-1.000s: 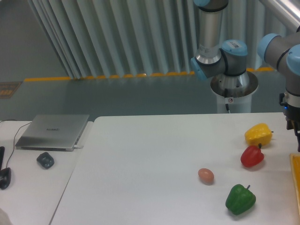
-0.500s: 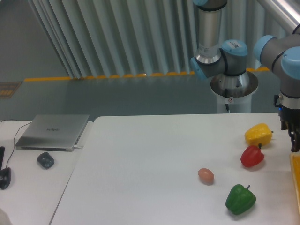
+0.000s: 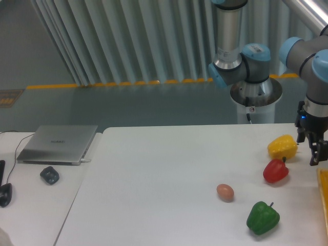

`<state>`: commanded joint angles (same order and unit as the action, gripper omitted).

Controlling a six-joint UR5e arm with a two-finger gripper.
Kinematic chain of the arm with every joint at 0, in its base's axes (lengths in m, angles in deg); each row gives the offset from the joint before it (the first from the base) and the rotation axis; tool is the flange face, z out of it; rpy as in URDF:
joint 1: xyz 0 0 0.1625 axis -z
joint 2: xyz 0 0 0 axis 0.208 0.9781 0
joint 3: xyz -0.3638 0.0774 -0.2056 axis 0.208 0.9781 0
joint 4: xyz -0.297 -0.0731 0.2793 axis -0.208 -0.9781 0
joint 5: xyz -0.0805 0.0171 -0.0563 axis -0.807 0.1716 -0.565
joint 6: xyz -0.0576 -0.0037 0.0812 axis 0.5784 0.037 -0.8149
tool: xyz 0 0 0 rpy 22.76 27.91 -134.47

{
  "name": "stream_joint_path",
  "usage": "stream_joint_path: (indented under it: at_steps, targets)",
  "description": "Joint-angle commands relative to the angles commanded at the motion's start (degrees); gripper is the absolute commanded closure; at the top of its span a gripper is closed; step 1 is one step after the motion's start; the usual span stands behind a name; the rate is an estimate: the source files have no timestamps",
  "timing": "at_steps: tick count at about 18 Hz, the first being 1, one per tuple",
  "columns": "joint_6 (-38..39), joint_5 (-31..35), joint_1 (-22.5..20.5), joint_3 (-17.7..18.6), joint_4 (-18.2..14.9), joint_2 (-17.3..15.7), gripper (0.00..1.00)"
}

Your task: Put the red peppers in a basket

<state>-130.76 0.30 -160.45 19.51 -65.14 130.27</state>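
The red pepper lies on the white table near the right side, stem up. My gripper hangs just right of it and a little higher, with nothing in it; its dark fingers point down and look open, partly cut by the frame edge. The basket shows only as a thin yellow-orange strip at the right edge, below the gripper.
A yellow pepper lies just behind the red one, a green pepper in front, and an egg to the left. A laptop and small dark objects sit on the side table at left. The robot base stands behind.
My gripper has moved left and slightly down, coming in from the right edge toward the red and yellow peppers. The peppers and the egg have not moved.
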Motion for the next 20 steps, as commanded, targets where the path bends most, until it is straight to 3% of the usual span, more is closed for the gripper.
stream_joint_path:
  at_steps: [3,7,11,20]
  targets:
    - [4.2,-0.6,1.1,1.7,0.3,-0.4,0.0]
    - [16.5,-1.2,2.8,1.9,0.4,-0.3,0.0]
    - [20.1,-0.6,5.0,3.5,0.8,1.1,0.0]
    - [20.2,0.6,5.0,2.9,0.3,3.2,0.0]
